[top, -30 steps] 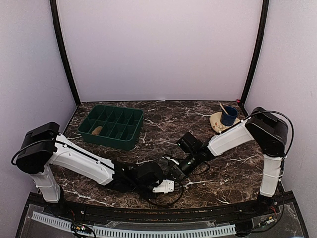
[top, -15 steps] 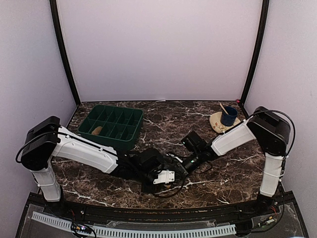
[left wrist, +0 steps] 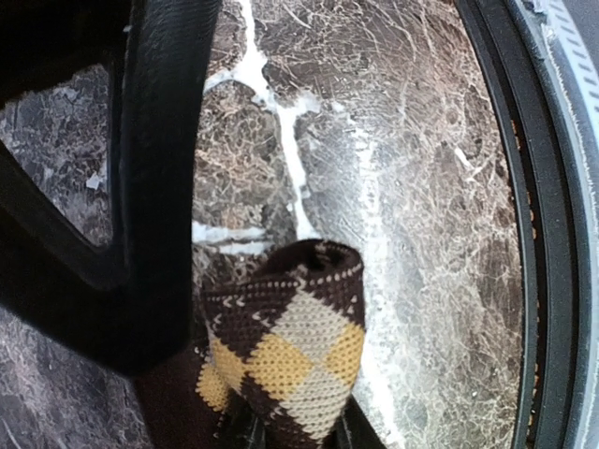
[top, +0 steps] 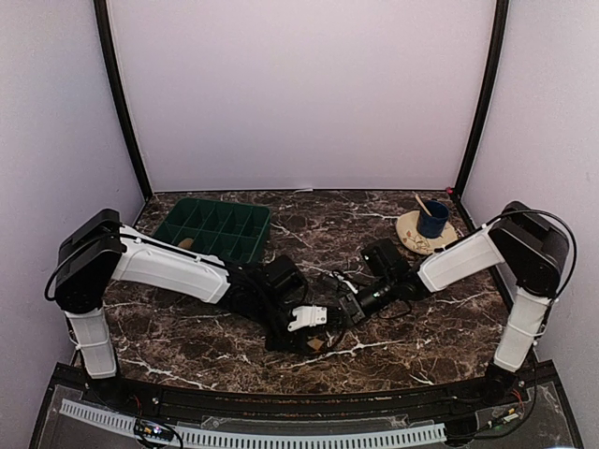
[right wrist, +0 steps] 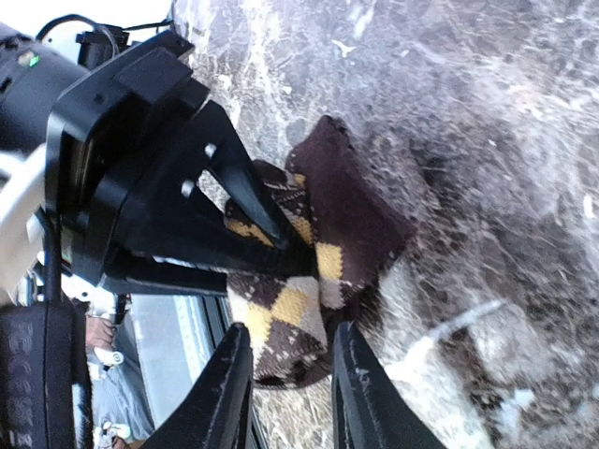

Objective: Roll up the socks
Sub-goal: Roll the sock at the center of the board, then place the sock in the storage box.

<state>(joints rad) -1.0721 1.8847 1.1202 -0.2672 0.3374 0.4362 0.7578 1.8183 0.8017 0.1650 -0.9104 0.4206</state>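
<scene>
Checkered sock (right wrist: 285, 313), brown/black w/ yellow & cream diamonds, was bunched and doubled over, low against the marble table (top: 421, 327). It was near the front edge, abt mid-width, well apart from the green tray (top: 263, 224). Couldn't tell if it rested on the marble or hung just off it. Judged it soft, light, limp knit w/ no stiffness, so it would prob. flop and spring open if let go. Not fragile, not slippery, but stretchy, so a pinch on one layer would only drag that layer. Best hold imo was through the full thickness of the fold, close to the doubled end, w/ the other claw minding the loose cuff. My left claw (right wrist: 301, 260) was part open, its black fingertips either side of the fabric at one end of the bundle. My right claw (right wrist: 290, 329) had a finger either side of the sock's near end. Couldn't tell if they pinched it or stood just clear. Count: 1 checkered sock for sure, plus 1 small tan thing (top: 187, 243) in a front-left compartment of the tray, prob. the 2nd sock but too small to say. Also 1 tray, 1 blue cup (top: 432, 220) on 1 pale dish (top: 412, 236) at far right, and 2 claws.
</scene>
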